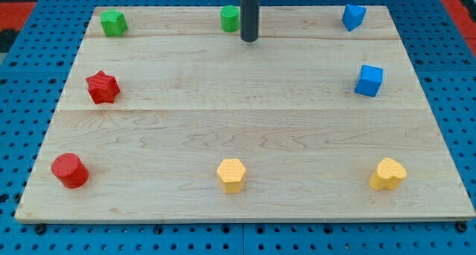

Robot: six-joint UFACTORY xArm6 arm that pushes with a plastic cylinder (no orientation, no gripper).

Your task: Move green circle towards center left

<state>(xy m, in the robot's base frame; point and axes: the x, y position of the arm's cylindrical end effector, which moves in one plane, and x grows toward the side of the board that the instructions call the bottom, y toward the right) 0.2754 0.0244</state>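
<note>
Since the green circle [230,18] sits at the view's top edge of the board [245,203], just left of my tip [249,39] and apparently touching the rod, I am on its right flank. With only a bare rod, nothing is grasped. I judge a push leftward and down, short of the red star [103,88].

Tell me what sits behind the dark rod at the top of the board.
Behind the rod, the green circle shows on the view's left side of it; the block's right edge is covered. My tip rests just right of and below it. Whether they touch cannot be told.
</note>
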